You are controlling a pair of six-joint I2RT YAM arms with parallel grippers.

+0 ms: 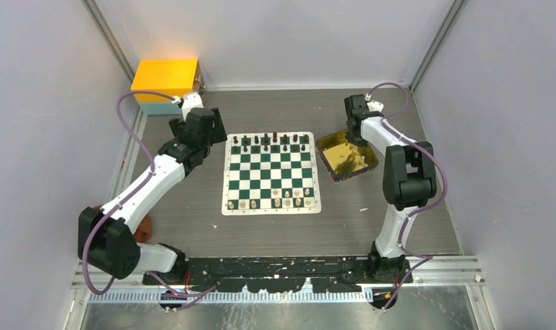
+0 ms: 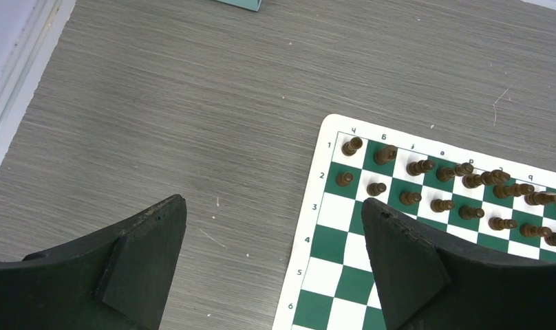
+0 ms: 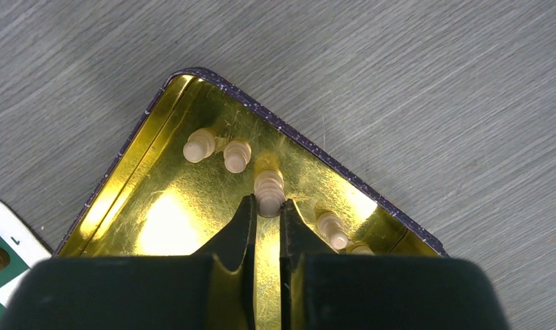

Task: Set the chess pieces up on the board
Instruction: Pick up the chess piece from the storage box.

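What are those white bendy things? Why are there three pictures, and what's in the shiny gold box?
They are robot arms: a white and black left arm and a white and black right arm, bolted to a grey wood-grain table. The big picture looks down from above. The other two come from small cameras on each arm's wrist.

On the table lies a green and white checked chess board. It has dark brown chess pieces along its far side and pale tan chess pieces along its near side. Beside it is a shiny gold metal tray holding more pale ones.

The left tool is wide open and empty. The right tool is down in the tray and seems to be pinching one pale tan piece.
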